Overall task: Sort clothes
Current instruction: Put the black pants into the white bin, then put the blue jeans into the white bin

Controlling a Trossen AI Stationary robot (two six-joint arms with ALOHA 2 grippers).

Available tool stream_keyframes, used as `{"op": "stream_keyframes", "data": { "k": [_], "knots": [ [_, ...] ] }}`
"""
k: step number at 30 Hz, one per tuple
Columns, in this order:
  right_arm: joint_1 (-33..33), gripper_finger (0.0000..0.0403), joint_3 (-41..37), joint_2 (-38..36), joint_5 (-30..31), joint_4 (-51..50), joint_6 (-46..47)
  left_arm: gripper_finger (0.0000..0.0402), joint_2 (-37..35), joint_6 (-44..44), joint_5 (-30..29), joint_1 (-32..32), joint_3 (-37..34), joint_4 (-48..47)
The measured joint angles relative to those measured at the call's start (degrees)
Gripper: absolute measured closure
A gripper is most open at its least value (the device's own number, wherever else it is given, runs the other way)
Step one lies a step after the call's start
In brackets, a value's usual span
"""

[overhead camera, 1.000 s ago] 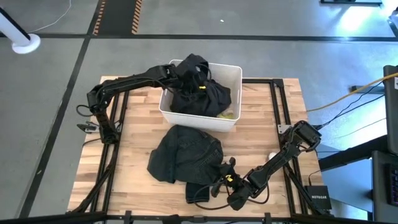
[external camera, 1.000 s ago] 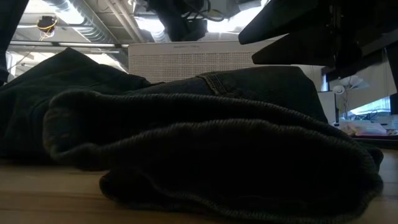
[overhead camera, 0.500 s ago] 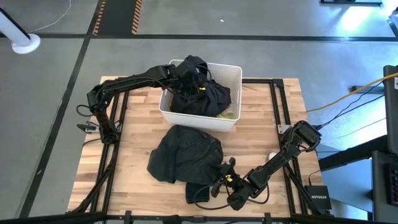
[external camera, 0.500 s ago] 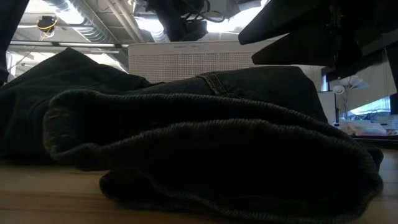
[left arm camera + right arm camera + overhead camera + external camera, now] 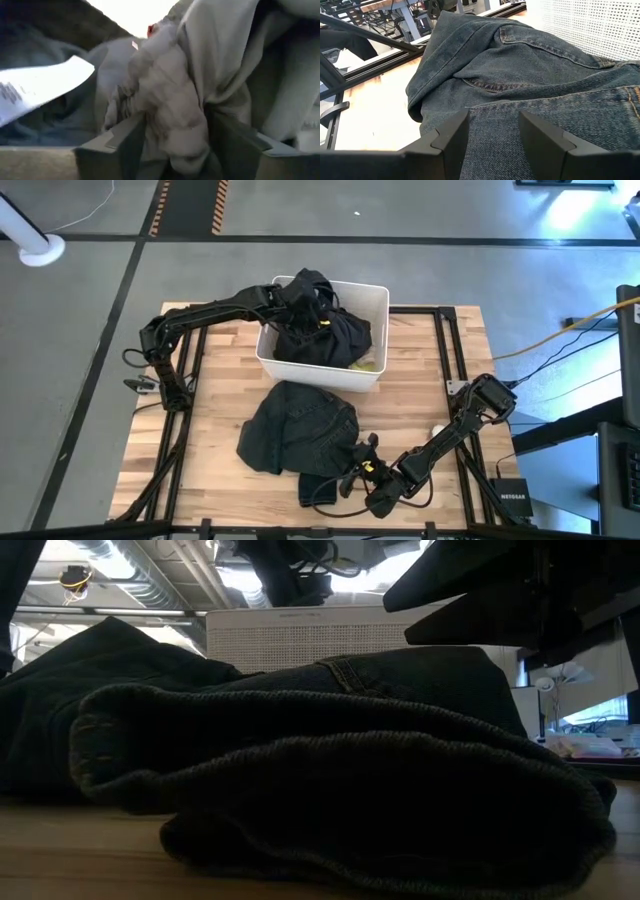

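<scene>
Midway, apparently: the left gripper [image 5: 312, 305] reaches into the white rectangular plastic bin [image 5: 378, 300], fingers [image 5: 125, 142] letting go of a fold of the dark bunched garment [image 5: 325, 330] heaped there beside 1 neon yellow scrap [image 5: 366, 364]. On the wooden worktop [image 5: 220, 370], 1 dark denim garment [image 5: 300, 430] awaits sorting; the right gripper [image 5: 358, 460] rests at its edge, fingers [image 5: 451, 135] spread over denim.

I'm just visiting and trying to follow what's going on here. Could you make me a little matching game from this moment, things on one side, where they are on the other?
Things:
1. jeans
2. white bin
3. left end effector
4. right end effector

Places:
A. at the jeans' near edge
B. at the table's far side
C. spread on the table
D. over the bin, in dark fabric

Pairs: 1-C, 2-B, 3-D, 4-A
</scene>
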Motion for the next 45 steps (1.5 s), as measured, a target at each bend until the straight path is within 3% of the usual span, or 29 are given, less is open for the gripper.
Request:
{"op": "stream_keyframes", "data": {
  "k": [12,20,27,31,35,40,45],
  "knots": [
    [0.00,0.0215,0.02,0.00,0.02,0.02,0.00,0.0173,-13.65,-1.07,-0.26,-0.91,-0.07,-1.84],
    [0.00,0.0215,0.02,0.00,0.05,0.07,0.00,0.0173,-25.06,-7.24,16.12,-3.04,-0.06,-6.68],
    [0.00,0.0215,0.02,-0.02,0.05,0.04,-0.29,0.0179,-34.86,-12.99,17.53,-13.26,-3.46,-15.67],
    [-0.01,0.0215,0.02,-0.02,1.47,0.08,-1.46,0.0188,-40.92,-19.32,17.17,-19.74,-9.94,-15.41],
    [0.00,0.0215,0.02,-0.02,1.50,1.41,-3.81,0.0195,-46.04,-25.90,12.96,-25.56,-19.96,-13.91],
    [0.00,0.0215,3.05,-0.02,0.58,1.69,-10.86,0.0199,-50.59,-35.51,12.68,-31.81,-34.46,-2.64],
    [0.00,0.0215,8.49,-0.04,-4.26,0.89,-23.41,0.0199,-51.40,-37.12,13.51,-37.67,-44.49,4.62]
  ]
}}
